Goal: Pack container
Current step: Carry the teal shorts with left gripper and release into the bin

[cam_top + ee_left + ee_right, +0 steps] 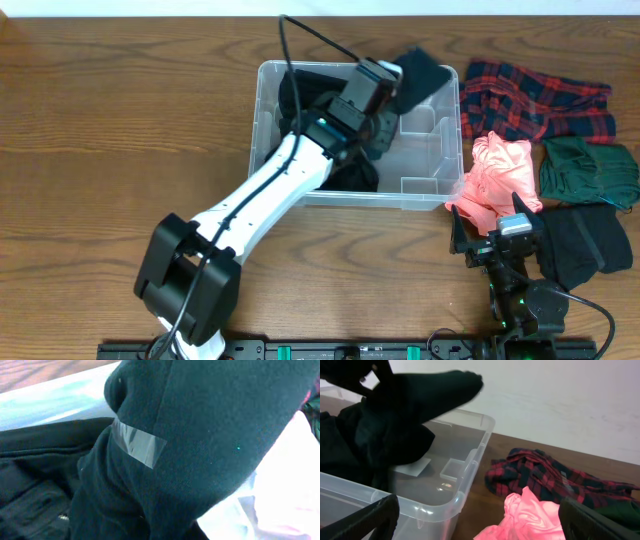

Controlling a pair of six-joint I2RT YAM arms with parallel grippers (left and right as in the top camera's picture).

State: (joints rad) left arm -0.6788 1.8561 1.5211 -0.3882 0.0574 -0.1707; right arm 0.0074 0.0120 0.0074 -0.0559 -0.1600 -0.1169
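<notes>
over the container (262, 125) on the worktop (100, 150) the left fingers (378, 100) grip a dark garment (210, 435) that blankets their own camera, seen lifted only from the right wrist view, where the right fingers (600, 520) gape wide and empty.

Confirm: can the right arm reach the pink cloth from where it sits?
Probably yes. The pink cloth lies uncovered on the table, just ahead of the open right claw, beside the container, with nothing between them.

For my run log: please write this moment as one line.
left claw: holds dark garment over container | right claw: open, beside pink cloth
</notes>
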